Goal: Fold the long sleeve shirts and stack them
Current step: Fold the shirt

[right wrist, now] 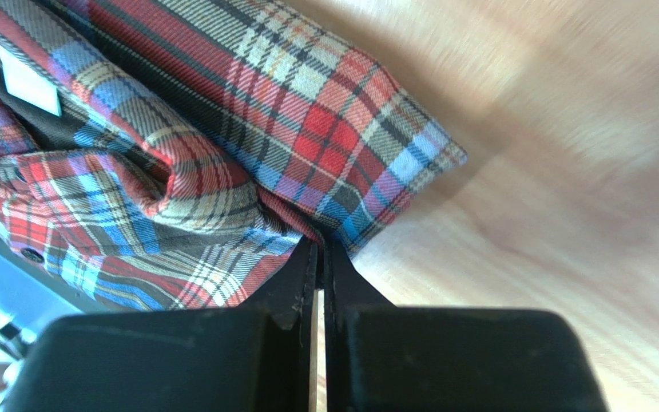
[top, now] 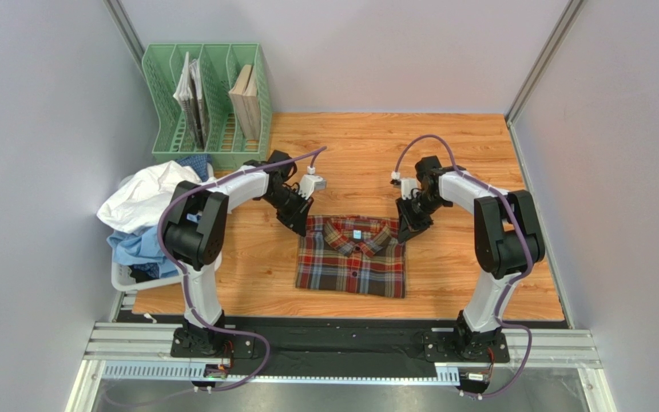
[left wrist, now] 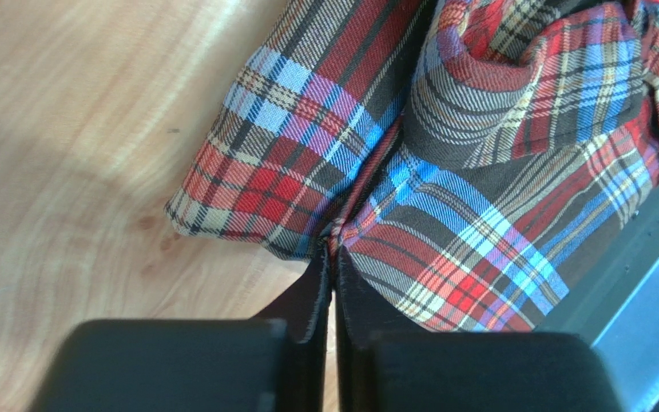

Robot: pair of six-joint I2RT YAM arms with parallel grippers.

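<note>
1. We record a counter (top: pixel 479 257) with a wood-grain top. It is closed in by plain grey walls (top: pixel 376 51) at its far, left and right edges.
2. A metal rail (top: pixel 350 348) runs along the near edge, and both arm bases are bolted to it.
3. A green file rack (top: pixel 208 107) stands at the far left corner. It holds upright magazines (top: pixel 191 99) in one slot and a tan book (top: pixel 247 99) in another.
4. The tartan shirt (top: pixel 352 256) lies in the middle of the counter, somewhat closer to the near edge than to the far one. It is folded into a rectangle with its collar toward the far edge and a small label (top: pixel 357 233) showing inside the collar.
5. The white shirt (top: pixel 144 197) and the light blue shirt (top: pixel 135 245) are heaped together at the left edge. They overhang a white basket (top: pixel 122 279) on the counter.
6. The left gripper (top: pixel 300 225) sits at the tartan shirt's far left corner. In the left wrist view its fingers (left wrist: pixel 307 296) are nearly together, with a fold of plaid cloth pinched at the tips.
7. The right gripper (top: pixel 406 230) sits at the tartan shirt's far right corner. In the right wrist view its fingers (right wrist: pixel 294 283) are pressed to a thin slit, nipping the cloth edge.
8. Purple cables (top: pixel 427 142) loop over both arms.
</note>
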